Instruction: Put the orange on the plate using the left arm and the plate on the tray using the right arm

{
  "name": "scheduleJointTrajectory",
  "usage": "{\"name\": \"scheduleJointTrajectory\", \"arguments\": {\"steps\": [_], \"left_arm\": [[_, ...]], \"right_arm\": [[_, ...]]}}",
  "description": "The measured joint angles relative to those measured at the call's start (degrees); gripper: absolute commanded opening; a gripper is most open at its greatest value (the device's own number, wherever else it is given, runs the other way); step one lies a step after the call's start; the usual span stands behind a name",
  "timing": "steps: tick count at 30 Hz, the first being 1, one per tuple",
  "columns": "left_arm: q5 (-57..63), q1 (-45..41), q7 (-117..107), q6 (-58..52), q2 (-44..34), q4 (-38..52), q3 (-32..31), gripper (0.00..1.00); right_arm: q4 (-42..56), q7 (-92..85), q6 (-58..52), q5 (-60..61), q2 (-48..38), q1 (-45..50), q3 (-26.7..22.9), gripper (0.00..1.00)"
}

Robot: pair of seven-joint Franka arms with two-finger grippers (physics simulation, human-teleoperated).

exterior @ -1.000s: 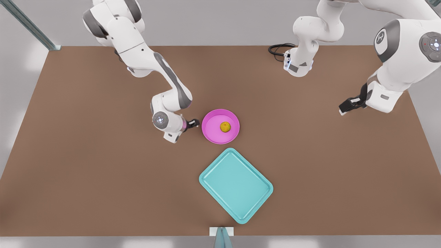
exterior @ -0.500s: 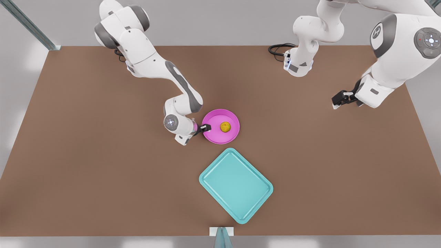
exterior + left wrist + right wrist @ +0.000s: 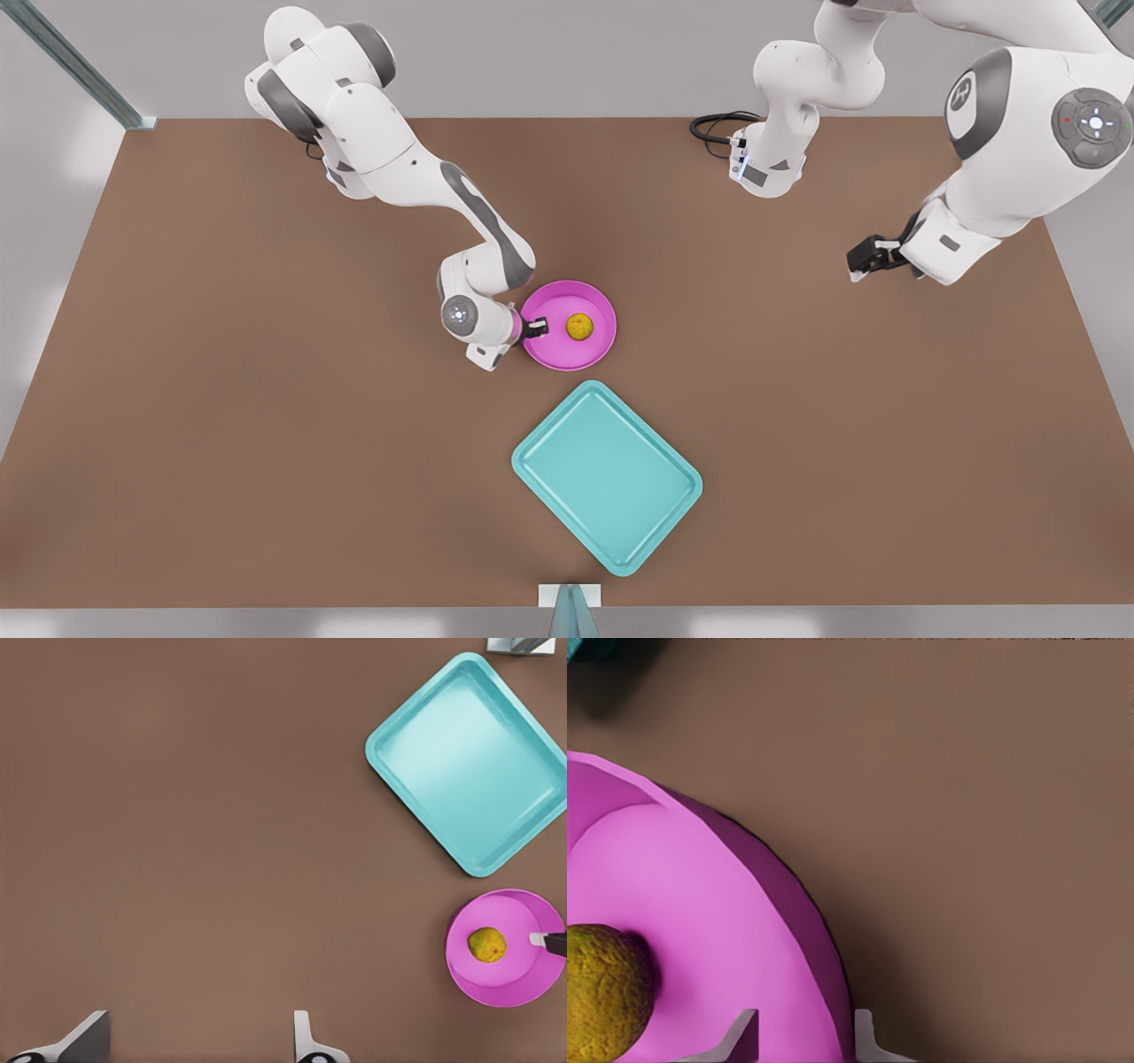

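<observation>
— since the orange (image 3: 579, 326) already sits inside the plate (image 3: 592, 353), near its middle, what's left?
— moving the plate onto the tray (image 3: 607, 477), which lies just beside it on the desk (image 3: 221, 443), toward the front view's bottom. the right gripper (image 3: 537, 329) is at the plate's rim on the front view's left side; in the right wrist view its fingers (image 3: 741, 1036) straddle the rim, one inside and one outside, still parted with a gap, so i judge nothing is clamped yet.
— and the left gripper (image 3: 858, 263)?
— waiting well apart on the front view's right, high over the desk, its fingers (image 3: 306, 1041) spread wide and empty.
— what could go wrong?
— a grip on one edge only: if the plate tilts when lifted, the round orange could roll off. a shallow bite on that sloped rim could also slip, or nudge the plate sideways as the fingers close.
</observation>
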Motion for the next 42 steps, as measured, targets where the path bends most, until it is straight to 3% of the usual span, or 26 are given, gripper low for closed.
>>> {"name": "scheduleJointTrajectory", "arguments": {"steps": [3, 6, 20, 29, 42], "left_arm": [[0.0, 0.2, 0.4, 0.0, 0.0, 0.0, 0.0, 1.0], [-0.1, 0.2, 0.8, 0.0, -0.1, 0.0, 0.0, 1.0], [-0.2, 0.0, 1.9, -0.1, -0.4, 1.4, -0.2, 1.0], [0.1, 0.2, 2.0, -0.3, -0.1, 4.4, -0.1, 1.0], [0.0, 0.0, 2.0, -0.6, -0.1, 4.9, -0.2, 1.0]], "right_arm": [[0.0, 0.1, 0.0, 0.1, -0.1, 0.0, 0.0, 0.3], [0.1, 0.1, -0.1, 0.2, -0.2, 0.0, 0.0, 0.22], [4.3, -0.3, -0.9, 0.6, -2.6, -1.0, 0.1, 0.21], [13.1, -0.3, -1.0, 2.1, -1.6, -8.1, -0.2, 0.21], [47.4, 2.7, -0.4, 4.7, 22.8, -8.3, -0.8, 0.21]]}}
